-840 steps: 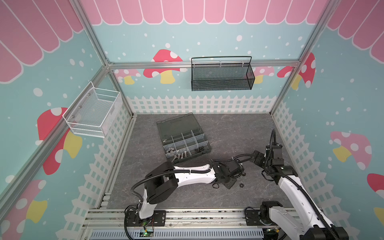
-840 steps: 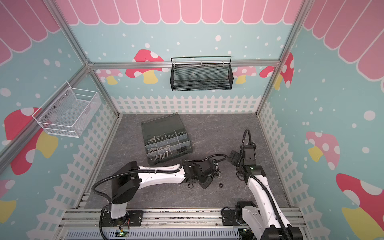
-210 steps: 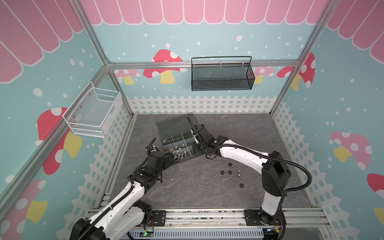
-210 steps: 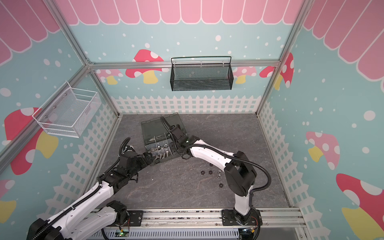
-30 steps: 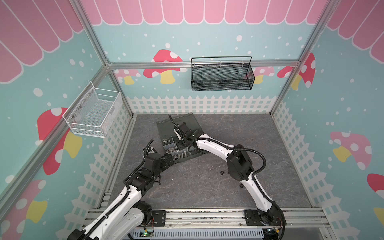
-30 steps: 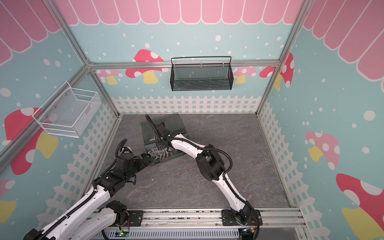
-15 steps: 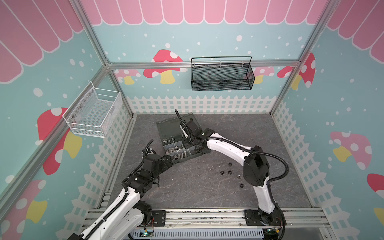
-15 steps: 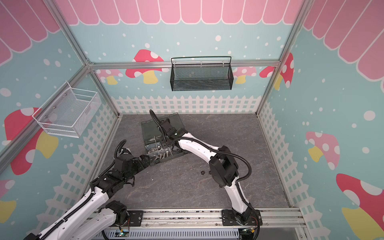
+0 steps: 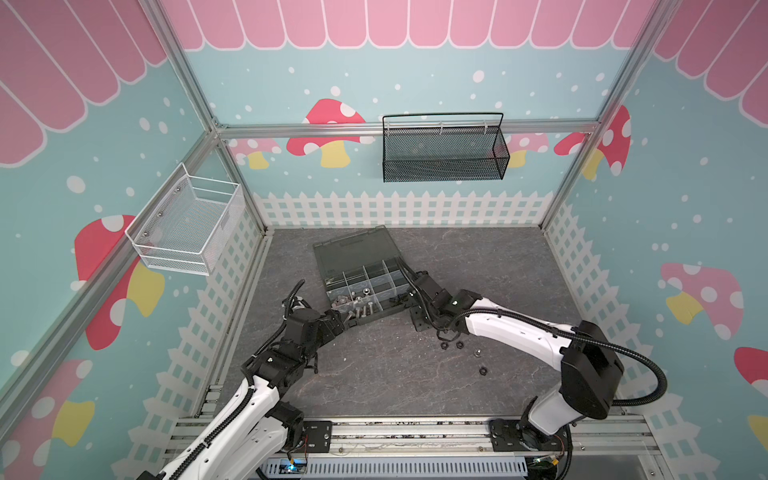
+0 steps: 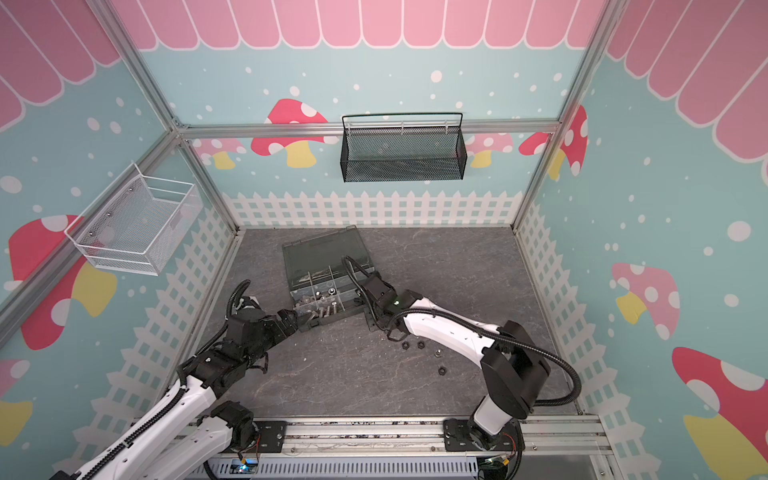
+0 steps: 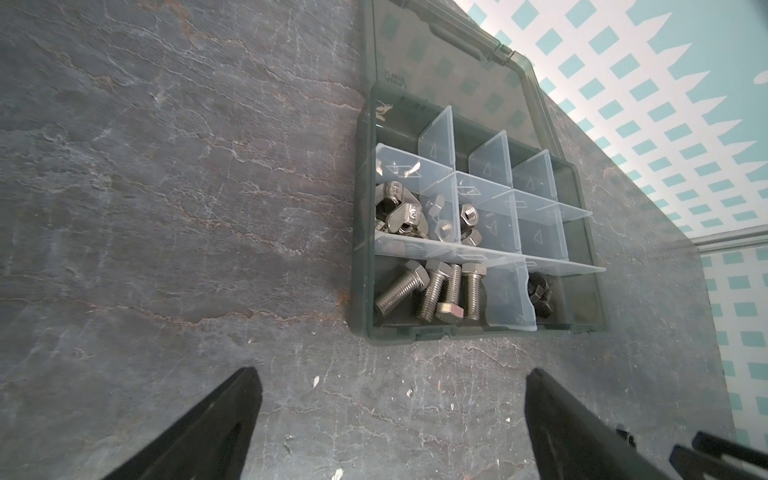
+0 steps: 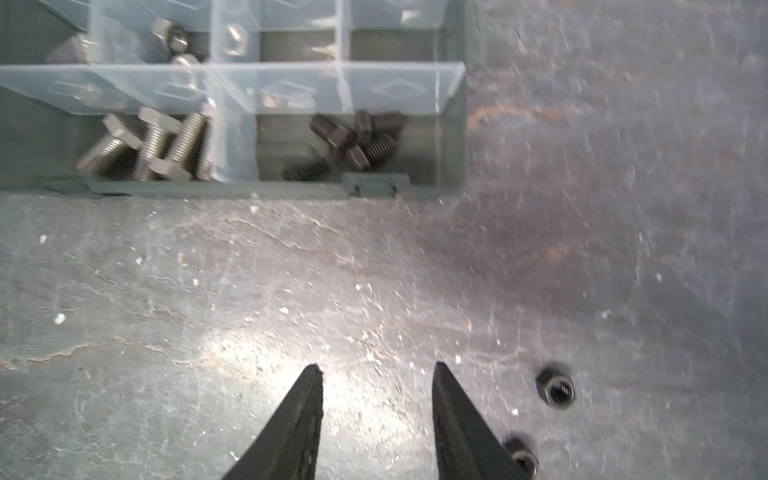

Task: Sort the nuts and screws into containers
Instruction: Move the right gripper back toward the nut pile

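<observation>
My right tool (image 12: 376, 370) hangs narrowly parted and empty over the counter (image 12: 166, 291). The small loose black hex nuts (image 12: 556, 390) lie flat just outside one of its tips, short of the smoky grey divided organizer box (image 12: 453, 124) ahead. My left tool (image 11: 392, 374), wide and empty, is farther off.

Five loose nuts (image 9: 459, 344), four silver screws (image 11: 432, 291), perhaps four black screws (image 12: 332, 133).

Shiny metal screws (image 11: 432, 291) sit in smoky translucent plastic containers (image 11: 360, 232) on a matt veined grey tabletop (image 11: 166, 208).
</observation>
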### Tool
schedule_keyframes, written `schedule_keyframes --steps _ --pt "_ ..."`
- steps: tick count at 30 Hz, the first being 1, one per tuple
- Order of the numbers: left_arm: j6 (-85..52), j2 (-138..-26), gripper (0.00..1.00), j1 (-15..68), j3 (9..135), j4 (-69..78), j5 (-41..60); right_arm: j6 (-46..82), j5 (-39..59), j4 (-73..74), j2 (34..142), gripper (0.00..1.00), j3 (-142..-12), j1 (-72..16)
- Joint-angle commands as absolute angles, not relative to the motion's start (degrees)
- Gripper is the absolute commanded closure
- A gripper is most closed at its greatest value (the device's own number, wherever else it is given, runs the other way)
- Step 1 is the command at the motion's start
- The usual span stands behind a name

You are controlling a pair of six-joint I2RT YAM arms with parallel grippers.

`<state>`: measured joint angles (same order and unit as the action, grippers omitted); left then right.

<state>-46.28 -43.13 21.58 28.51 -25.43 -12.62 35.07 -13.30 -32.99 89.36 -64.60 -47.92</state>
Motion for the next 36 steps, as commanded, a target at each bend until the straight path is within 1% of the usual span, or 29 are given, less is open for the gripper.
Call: schedule_keyframes --steps 1,8,13,16,23,36 --pt "-46.93 -42.89 0.00 21.23 27.64 -24.92 -15.26 41.26 -13.59 -37.33 85.80 0.54 -59.53 -46.06" --pt "-46.85 -43.24 0.00 21.18 27.03 -24.03 -15.64 46.90 -12.07 -42.16 76.88 0.52 -49.88 -41.35" --pt "-46.50 -43.53 0.00 21.22 27.35 -23.91 -16.08 47.22 -8.10 -41.77 69.85 0.52 -42.88 -33.78" --pt "-46.26 -43.50 0.00 21.21 27.59 -23.82 -16.39 47.03 -7.26 -41.74 67.61 0.51 -41.15 -31.29" --pt "-46.10 -43.85 0.00 21.22 27.46 -23.39 -16.62 46.85 -4.49 -39.28 69.04 0.51 -36.76 -28.65" --pt "-46.72 -45.23 0.00 21.23 27.11 -22.15 -15.28 42.83 -1.68 -31.66 74.96 0.58 -34.62 -24.57"
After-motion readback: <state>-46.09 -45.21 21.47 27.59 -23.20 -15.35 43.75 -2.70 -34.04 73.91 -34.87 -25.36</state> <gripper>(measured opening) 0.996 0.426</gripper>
